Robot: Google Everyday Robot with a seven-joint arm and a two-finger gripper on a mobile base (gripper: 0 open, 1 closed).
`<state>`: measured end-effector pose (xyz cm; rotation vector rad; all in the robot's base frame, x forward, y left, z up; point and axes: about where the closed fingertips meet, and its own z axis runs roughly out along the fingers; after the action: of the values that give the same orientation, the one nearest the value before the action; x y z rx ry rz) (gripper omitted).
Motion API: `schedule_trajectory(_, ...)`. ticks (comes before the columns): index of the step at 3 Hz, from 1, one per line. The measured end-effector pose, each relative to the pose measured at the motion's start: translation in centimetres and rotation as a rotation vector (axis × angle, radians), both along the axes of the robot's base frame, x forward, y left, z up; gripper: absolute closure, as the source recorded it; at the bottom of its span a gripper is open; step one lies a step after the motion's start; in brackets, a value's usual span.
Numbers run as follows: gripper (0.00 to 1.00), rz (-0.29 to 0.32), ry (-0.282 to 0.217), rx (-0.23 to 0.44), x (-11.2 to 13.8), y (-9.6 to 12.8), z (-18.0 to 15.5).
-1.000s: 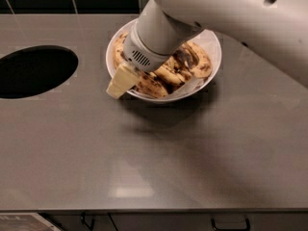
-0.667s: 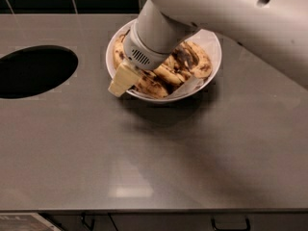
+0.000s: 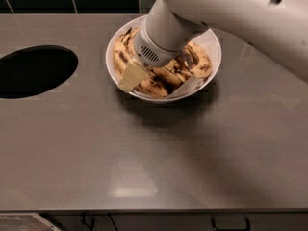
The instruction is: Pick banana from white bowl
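The white bowl (image 3: 213, 47) sits at the back middle of the grey counter, lined with thin white paper. Several overripe bananas (image 3: 195, 61), yellow with dark brown spots, lie piled in it. My gripper (image 3: 131, 77) hangs over the bowl's front left part, above the bananas, with my white arm reaching in from the upper right. The arm and wrist hide the middle of the bowl and most of the gripper. I cannot see whether a banana is held.
A large dark round hole (image 3: 34, 70) is cut into the counter (image 3: 144, 158) at the left. A dark tiled wall runs along the back. The counter's front edge is at the bottom, with cabinet handles (image 3: 230, 224) below.
My gripper has shifted slightly to the right and back over the bowl. The bowl and bananas have not visibly moved.
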<state>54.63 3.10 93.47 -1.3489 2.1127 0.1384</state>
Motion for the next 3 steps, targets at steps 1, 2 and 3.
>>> schedule_trajectory(1, 0.28, 0.026, 0.013, 0.007, 0.6, 0.7, -0.5)
schedule_trajectory(2, 0.29, 0.048, 0.025, 0.008, 1.0, 1.3, -0.9)
schedule_trajectory(3, 0.29, 0.056, 0.040, 0.004, 1.2, 1.7, -1.5)
